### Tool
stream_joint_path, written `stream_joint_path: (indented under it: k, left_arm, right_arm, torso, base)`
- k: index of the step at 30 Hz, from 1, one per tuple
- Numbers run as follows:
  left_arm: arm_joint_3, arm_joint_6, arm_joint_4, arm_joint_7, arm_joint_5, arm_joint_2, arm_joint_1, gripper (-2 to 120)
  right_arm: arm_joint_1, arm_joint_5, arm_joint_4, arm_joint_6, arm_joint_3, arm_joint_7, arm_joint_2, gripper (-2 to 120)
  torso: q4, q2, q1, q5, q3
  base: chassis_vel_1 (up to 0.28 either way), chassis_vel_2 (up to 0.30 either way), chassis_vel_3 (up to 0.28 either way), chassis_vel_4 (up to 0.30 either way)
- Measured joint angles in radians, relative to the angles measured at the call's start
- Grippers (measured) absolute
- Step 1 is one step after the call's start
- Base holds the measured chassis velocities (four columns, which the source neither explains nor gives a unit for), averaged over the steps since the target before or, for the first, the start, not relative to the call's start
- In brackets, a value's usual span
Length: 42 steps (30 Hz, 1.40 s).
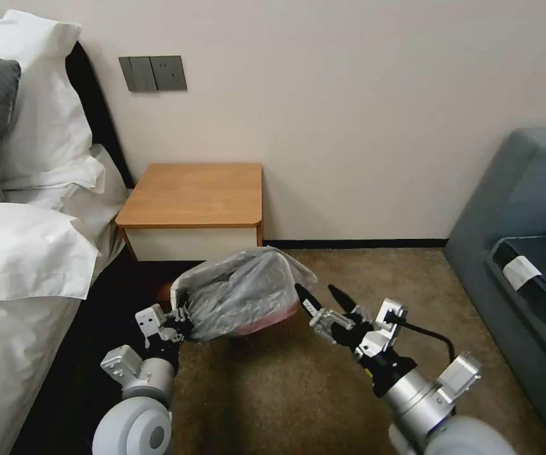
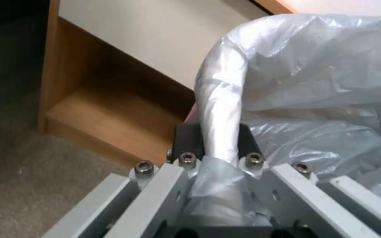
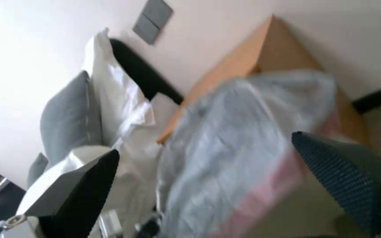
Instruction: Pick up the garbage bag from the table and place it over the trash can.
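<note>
1 garbage bag [image 1: 241, 292], unlabelled

Soft, even indoor light; the head view is sharp. Right wrist view is motion-blurred, smearing the crinkly translucent grey garbage bag [image 3: 239, 145]; overexposed glare at 10 o'clock.

No readable text, label, brand, number or sign on anything.

The garbage bag [image 1: 241, 291] is thin, crinkly grey plastic with a pinkish-red trash can showing along the bottom. It is puffed open and draped over the can on the carpet, just in front of the table [image 1: 194, 193]. The table has an orange-brown wooden top, a white drawer front and a lower wooden shelf.
</note>
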Motion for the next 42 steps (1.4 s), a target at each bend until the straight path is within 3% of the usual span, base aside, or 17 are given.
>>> stream_joint_path:
  k: [8,19,25,29,42]
  left_arm:
    - [0.004,0.004,0.013,-0.004,-0.014,-0.001,-0.01,3]
    - [0.009,0.007,0.015,-0.002,-0.005,-0.007,0.002,3]
    - [0.009,0.007,0.015,0.0,0.001,-0.008,0.012,3]
    - [0.009,0.006,0.015,0.0,0.004,-0.01,0.012,3]
    - [0.008,0.005,0.02,-0.001,0.007,-0.01,0.006,3]
  right_arm:
    - [0.056,-0.025,-0.147,0.032,-0.065,-0.01,0.036,100]
    - [0.109,-0.03,-0.204,0.039,-0.092,-0.01,0.053,93]
    - [0.114,-0.034,-0.208,0.04,-0.097,-0.011,0.055,76]
    - [0.114,-0.04,-0.213,0.042,-0.1,-0.014,0.056,55]
    - [0.106,-0.062,-0.206,0.046,-0.1,-0.021,0.055,11]
  torso:
    - [0.0,0.0,0.0,0.0002,0.0]
    - [0.0,0.0,0.0,0.0002,0.0]
    - [0.0001,0.0,0.0,0.0002,0.0]
    - [0.0,0.0,0.0,0.0002,0.0]
    - [0.0,0.0,0.0,0.0002,0.0]
  base:
    - [0.0,0.0,0.0,0.0]
    - [0.0,0.0,0.0,0.0]
    - [0.0,0.0,0.0,0.0]
    - [0.0,0.0,0.0,0.0]
    - [0.0,0.0,0.0,0.0]
